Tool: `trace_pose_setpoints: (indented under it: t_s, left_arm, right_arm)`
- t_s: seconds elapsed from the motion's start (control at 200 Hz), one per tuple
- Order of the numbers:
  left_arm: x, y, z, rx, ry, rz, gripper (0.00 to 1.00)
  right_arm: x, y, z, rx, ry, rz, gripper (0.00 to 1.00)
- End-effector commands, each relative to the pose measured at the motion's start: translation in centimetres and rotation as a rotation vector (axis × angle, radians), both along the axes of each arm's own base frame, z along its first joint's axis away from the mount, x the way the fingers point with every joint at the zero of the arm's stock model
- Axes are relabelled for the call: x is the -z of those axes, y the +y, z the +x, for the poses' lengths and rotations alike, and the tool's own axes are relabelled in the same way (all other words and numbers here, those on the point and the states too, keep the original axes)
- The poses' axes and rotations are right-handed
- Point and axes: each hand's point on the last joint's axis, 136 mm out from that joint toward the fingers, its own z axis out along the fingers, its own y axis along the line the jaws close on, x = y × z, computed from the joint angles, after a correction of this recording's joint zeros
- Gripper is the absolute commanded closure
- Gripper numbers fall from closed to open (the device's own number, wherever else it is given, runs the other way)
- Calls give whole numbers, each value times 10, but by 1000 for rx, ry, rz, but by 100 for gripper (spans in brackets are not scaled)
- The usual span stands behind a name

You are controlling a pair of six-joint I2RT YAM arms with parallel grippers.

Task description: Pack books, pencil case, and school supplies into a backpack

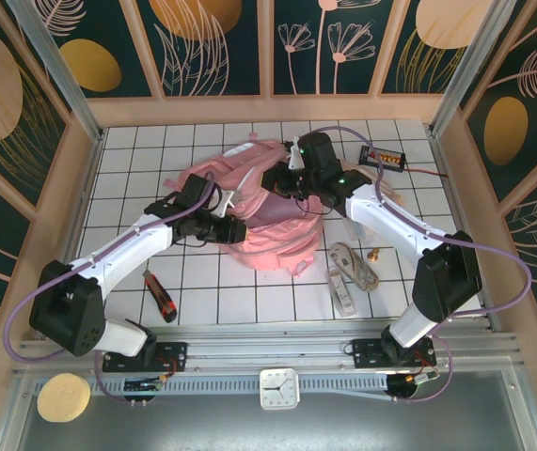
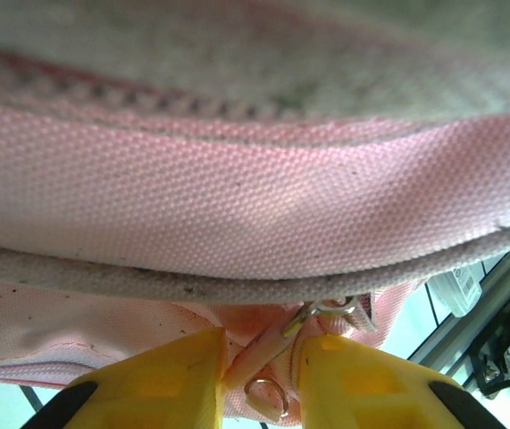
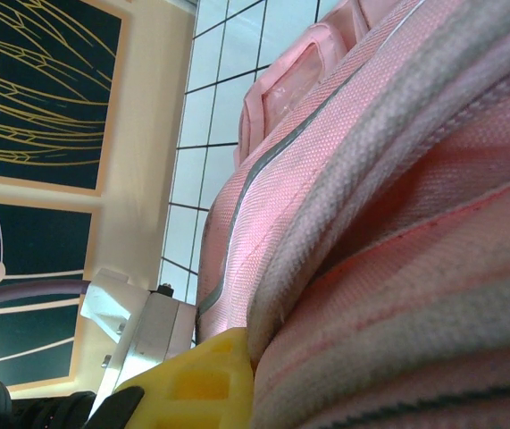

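Observation:
The pink backpack [image 1: 273, 230] lies mid-table. My left gripper [image 1: 237, 228] is at its left side. In the left wrist view that gripper [image 2: 262, 357] stands slightly open, with a pink zipper pull [image 2: 256, 344] and its metal ring loose between the yellow fingers [image 2: 161, 380]. My right gripper [image 1: 284, 178] is shut on the backpack's upper edge; its one visible finger [image 3: 203, 382] presses against the grey-trimmed fabric [image 3: 344, 223]. A whitish ruler-like bar [image 1: 342, 291] and a pale cord bundle [image 1: 353, 263] lie right of the backpack. The books and the pencil case are hidden.
A red-and-black utility knife [image 1: 160, 296] lies at the front left. A small black box with orange marks [image 1: 384, 158] sits at the back right. Wooden walls ring the tiled table [image 1: 136, 169]. A clock [image 1: 278, 388] rests on the front rail.

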Motion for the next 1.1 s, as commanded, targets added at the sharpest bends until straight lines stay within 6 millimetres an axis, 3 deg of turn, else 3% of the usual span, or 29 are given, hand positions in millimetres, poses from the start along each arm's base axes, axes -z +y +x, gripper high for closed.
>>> trace_pose_setpoints:
  t_s: [0.0, 0.135, 0.26, 0.515, 0.585, 0.791, 1.096]
  left_arm:
    - [9, 17, -2, -34, 29, 27, 73]
    - [8, 16, -4, -32, 43, -28, 71]
    - [4, 11, -6, -12, 44, -63, 60]
    - [0, 9, -11, -1, 38, -91, 57]
    - [-7, 6, -12, 8, 22, -130, 50]
    - [-5, 5, -13, 2, 25, -138, 50]
    - [-10, -9, 1, 6, -8, -149, 47]
  right_arm:
    - [-62, -5, 4, -9, -186, 100, 100]
    - [-61, -7, 2, -7, -184, 97, 100]
    - [-60, -8, 1, -8, -185, 95, 100]
    - [-59, -9, -1, -9, -184, 100, 100]
    - [-58, -10, -1, -9, -182, 98, 100]
    - [-59, -11, -3, -7, -183, 106, 100]
    - [-59, -10, -4, -5, -179, 120, 100]
